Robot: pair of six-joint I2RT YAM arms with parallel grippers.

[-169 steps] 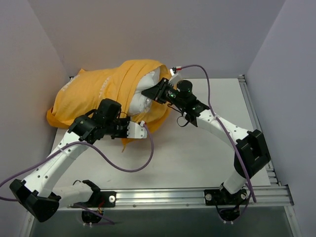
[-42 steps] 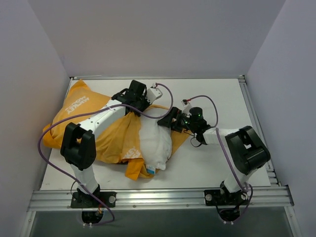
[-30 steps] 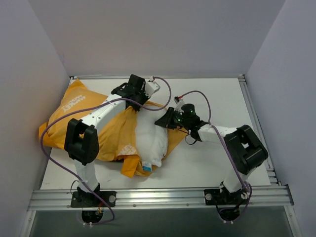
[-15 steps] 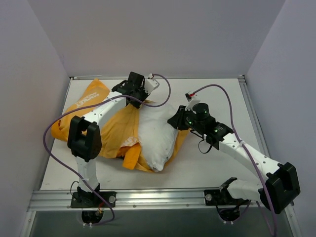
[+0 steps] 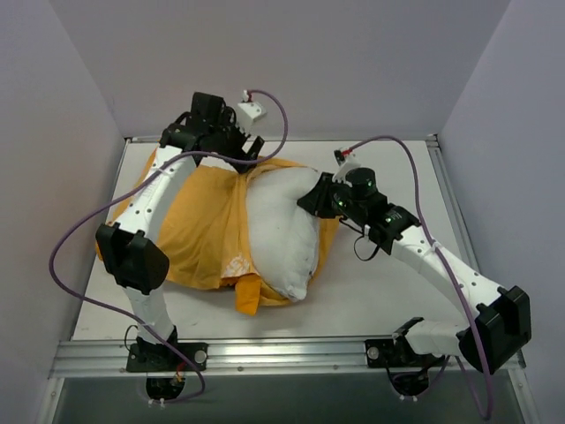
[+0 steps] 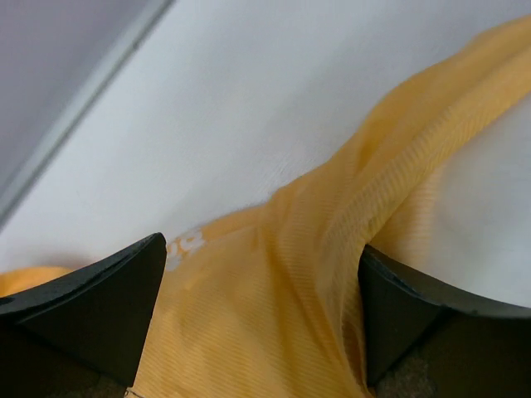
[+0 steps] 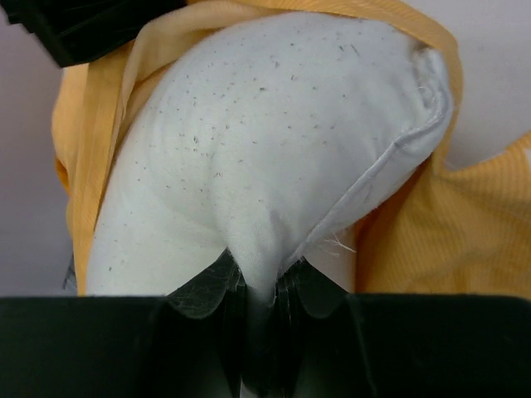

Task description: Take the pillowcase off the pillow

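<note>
- From above, the pillow point(image 5: 281, 231) lies mid-bench point(image 5: 388, 291), its right part bare, its left side still in the orange pillowcase point(image 5: 190, 230).
- Only the right wrist view shows the right pincer point(image 7: 259, 303) nipped narrow on a fold of the pillow's edge.
- Only the left wrist view shows the left pincer point(image 6: 261, 249) spread wide, gripping nothing, with orange fabric beyond it.
- Pale print on the pillowcase is too blurred to read.

The white pillow point(image 5: 282, 231) lies mostly bare, the orange-yellow pillowcase point(image 5: 194, 225) spread to its left. The right gripper point(image 5: 313, 198) meets its far right edge; the left gripper point(image 5: 251, 148) hangs above the pillowcase's far edge.
</note>
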